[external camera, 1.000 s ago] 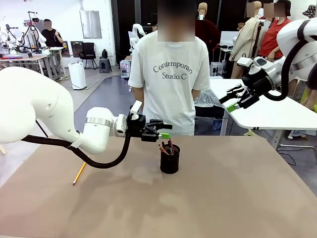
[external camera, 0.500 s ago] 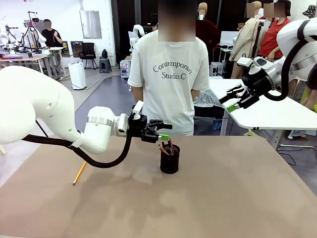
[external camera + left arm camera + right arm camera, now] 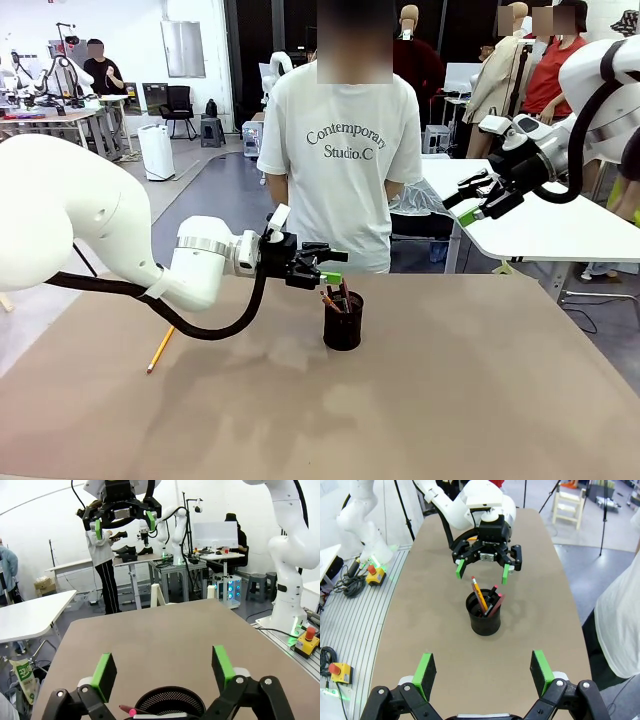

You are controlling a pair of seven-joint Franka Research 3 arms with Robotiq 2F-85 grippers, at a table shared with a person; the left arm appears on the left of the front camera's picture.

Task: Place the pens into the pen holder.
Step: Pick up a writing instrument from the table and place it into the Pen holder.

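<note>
While left hand [image 3: 333, 266] gapes near pen holder [image 3: 343, 325] | pens [image 3: 338, 297] inside | pencil [image 3: 160, 350] outside

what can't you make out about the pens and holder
front view: the pens in the pen holder are too small and bunched to count
left wrist view: the bottom edge cuts off the pen holder below its rim
right wrist view: the pen holder's wall hides the pens' lower ends
front view: the loose pencil's tip is too small
</note>
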